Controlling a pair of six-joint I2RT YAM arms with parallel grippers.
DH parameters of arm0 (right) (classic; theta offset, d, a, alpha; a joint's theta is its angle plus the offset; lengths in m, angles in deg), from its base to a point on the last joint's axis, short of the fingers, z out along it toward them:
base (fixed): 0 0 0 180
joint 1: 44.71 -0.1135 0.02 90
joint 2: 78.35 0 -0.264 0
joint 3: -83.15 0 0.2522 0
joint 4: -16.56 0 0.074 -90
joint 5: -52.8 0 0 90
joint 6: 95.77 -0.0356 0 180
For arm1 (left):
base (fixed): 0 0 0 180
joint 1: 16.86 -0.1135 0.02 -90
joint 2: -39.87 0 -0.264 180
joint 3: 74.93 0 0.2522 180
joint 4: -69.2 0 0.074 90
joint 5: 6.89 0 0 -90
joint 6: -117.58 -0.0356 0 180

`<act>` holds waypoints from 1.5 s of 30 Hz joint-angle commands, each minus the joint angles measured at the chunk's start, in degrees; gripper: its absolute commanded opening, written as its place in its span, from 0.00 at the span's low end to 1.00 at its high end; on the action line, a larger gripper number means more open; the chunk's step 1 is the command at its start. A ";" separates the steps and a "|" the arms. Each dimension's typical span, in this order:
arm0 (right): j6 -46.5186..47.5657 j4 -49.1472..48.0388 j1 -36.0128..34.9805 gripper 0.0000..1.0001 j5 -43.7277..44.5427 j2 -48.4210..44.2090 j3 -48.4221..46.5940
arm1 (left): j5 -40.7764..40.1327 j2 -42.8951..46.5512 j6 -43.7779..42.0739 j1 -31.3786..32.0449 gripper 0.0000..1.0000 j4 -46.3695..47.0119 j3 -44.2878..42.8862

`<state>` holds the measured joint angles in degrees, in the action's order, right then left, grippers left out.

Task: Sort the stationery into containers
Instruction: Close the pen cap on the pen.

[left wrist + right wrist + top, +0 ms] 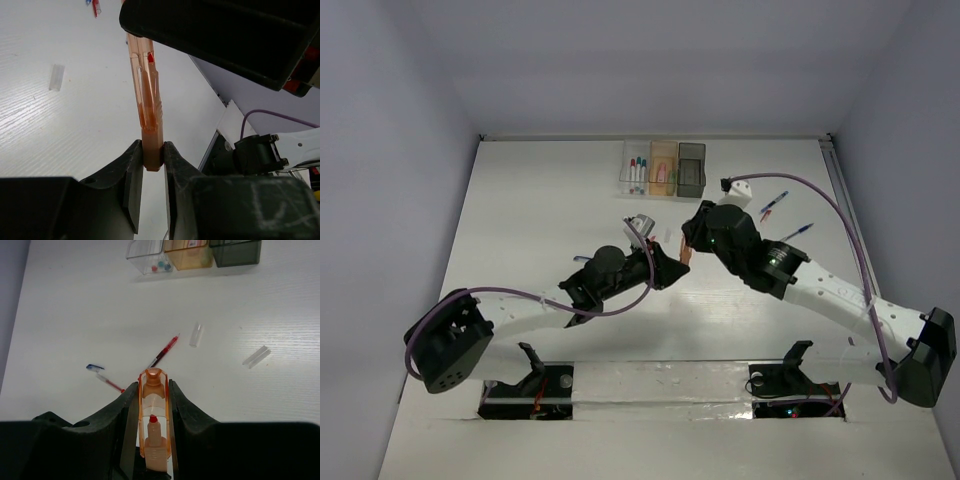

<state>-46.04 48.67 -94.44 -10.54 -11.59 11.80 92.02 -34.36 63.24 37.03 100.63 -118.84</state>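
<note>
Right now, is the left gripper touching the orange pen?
Touching. The left wrist view shows the left gripper clamped on the end of the orange pen, pressing on both sides with no gap.

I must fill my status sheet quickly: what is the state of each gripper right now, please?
Left gripper: closed, holding one end of the orange pen.
Right gripper: closed, holding the other end of the same orange pen.

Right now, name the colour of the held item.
Item: translucent orange, red tip inside; left wrist view.
</note>
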 commanded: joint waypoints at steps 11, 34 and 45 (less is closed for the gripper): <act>-2.71 -3.50 -5.10 0.06 2.88 -0.67 1.59 | -4.86 3.75 0.99 -0.10 0.00 0.16 -6.76; -12.55 -2.96 -14.69 0.00 1.56 0.74 11.17 | -7.15 11.13 -2.35 -7.65 0.00 -4.67 -13.79; -19.75 -6.22 -22.24 0.00 -0.46 2.76 16.27 | -8.38 8.85 -5.07 -9.94 0.00 -7.83 -22.66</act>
<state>-61.69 33.24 -107.86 5.22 -11.50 24.15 95.45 -26.96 59.94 31.56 67.71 -129.77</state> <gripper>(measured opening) 0.318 0.152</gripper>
